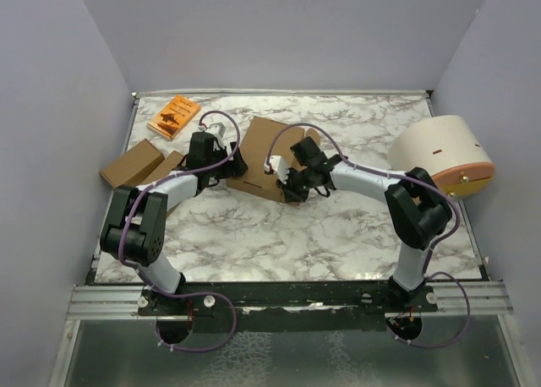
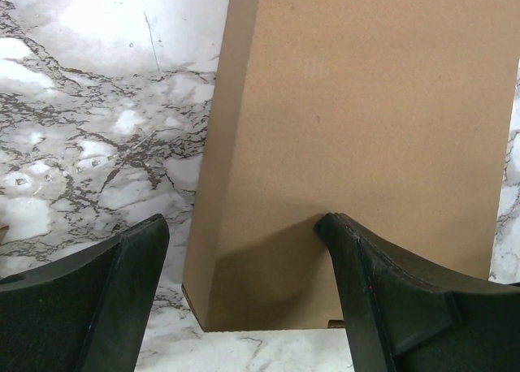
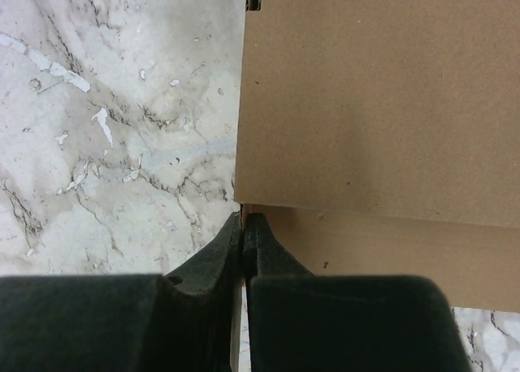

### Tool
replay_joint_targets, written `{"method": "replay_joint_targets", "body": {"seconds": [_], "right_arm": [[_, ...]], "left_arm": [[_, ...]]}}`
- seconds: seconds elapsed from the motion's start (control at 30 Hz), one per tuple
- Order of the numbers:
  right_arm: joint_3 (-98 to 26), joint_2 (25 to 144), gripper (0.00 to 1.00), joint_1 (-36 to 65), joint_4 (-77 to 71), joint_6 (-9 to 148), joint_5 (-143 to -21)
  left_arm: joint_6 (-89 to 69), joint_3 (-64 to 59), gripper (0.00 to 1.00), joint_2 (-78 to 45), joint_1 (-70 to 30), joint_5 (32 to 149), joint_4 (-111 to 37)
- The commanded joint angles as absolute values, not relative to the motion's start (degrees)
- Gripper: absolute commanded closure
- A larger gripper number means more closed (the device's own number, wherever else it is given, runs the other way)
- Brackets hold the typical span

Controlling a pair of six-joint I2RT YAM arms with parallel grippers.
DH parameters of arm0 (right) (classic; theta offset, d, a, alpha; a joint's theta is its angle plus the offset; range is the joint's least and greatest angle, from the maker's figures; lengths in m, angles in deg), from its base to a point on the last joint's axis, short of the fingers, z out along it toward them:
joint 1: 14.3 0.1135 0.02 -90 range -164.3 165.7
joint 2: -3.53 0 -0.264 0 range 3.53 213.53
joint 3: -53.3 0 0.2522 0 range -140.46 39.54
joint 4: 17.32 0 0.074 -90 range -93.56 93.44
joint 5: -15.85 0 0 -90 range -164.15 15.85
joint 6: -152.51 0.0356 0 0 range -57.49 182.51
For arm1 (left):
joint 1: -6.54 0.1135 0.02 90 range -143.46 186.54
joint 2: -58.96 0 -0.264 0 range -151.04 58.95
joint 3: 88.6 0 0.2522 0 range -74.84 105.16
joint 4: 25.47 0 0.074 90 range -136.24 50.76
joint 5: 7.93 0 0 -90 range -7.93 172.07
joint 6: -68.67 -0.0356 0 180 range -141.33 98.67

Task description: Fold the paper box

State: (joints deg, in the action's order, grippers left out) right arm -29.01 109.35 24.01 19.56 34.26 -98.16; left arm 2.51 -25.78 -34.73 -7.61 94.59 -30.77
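Book (image 1: 173,117) behind-left of paper box (image 1: 259,139)

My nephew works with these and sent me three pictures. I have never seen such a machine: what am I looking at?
These are two robot arms bolted at the near edge of a marble table. The wide picture comes from a fixed camera above and behind them. The other two come from a camera on each wrist, so the black shapes at the bottom are that arm's own fingers. Each arm ends in a two-finger end effector. On the table lie a paper box in the middle, an orange book at the far left, cardboard pieces on the left and a cream drum on the right. The left end effector is open, its fingers straddling one edge of the box. The right end effector is shut, pinching a thin cardboard edge of the box.
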Motion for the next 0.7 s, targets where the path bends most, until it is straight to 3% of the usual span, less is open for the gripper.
{"method": "replay_joint_targets", "body": {"seconds": [0.0, 0.67], "right_arm": [[-31.42, 111.39, 0.99, 24.35, 20.47, 35.19, -96.81], [-45.3, 118.11, 0.98, 26.57, 31.92, 33.7, -95.22]], "left_arm": [[1.3, -25.42, 0.19, -36.01, -8.4, 96.31, -33.69], [1.36, -24.99, 0.22, -37.26, -9.41, 97.28, -33.81]]}}
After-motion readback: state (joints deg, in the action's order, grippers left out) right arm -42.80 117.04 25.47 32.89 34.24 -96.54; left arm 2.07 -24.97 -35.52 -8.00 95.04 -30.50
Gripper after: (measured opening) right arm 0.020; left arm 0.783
